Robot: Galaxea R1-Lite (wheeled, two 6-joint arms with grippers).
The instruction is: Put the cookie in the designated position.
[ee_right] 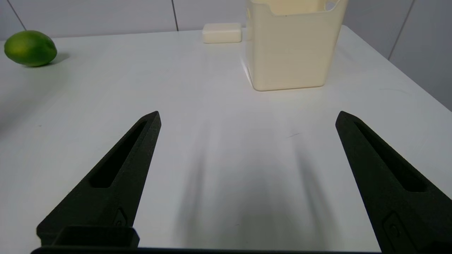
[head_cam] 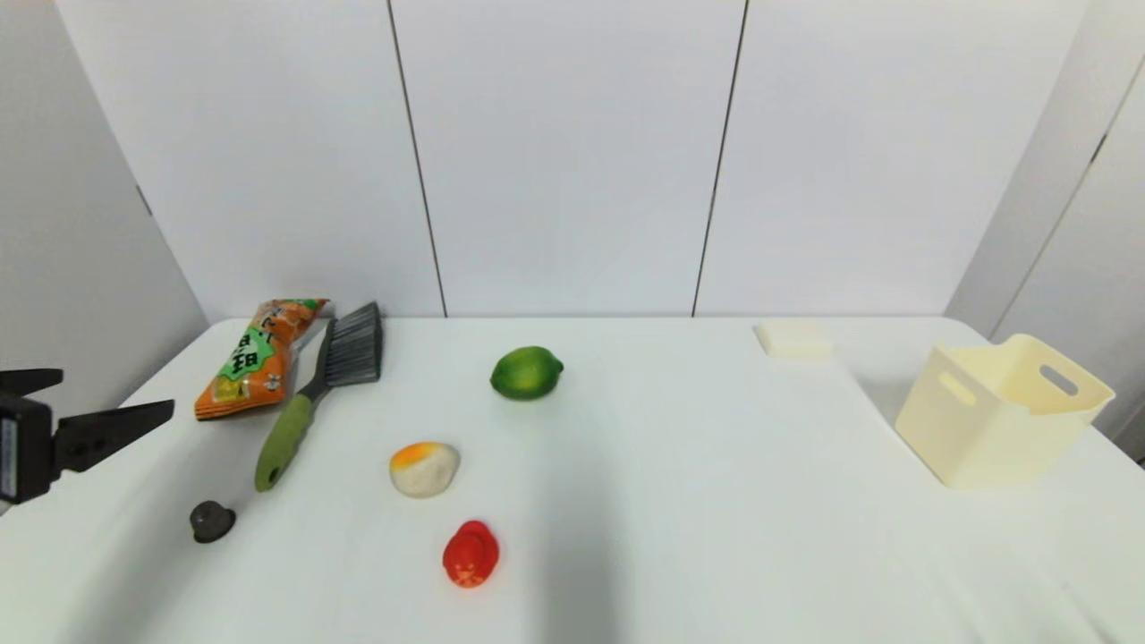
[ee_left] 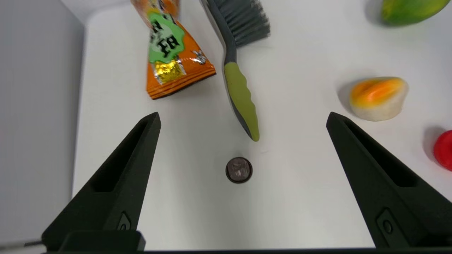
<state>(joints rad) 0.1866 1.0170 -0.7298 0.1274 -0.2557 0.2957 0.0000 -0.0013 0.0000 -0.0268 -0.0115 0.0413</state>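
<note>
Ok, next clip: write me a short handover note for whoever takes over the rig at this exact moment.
Left gripper: jaws open, empty, hanging over the table's left side, short of the cookie bag.
Right gripper: jaws open, empty, over bare table on the right, facing the cream basket.
Cookie bag: lying flat at the far left, next to the brush, ungrasped.
Done: nothing visible yet.
Left: grasp the bag, likely with the left gripper, carry it to the bare patch of tabletop, release.
</note>
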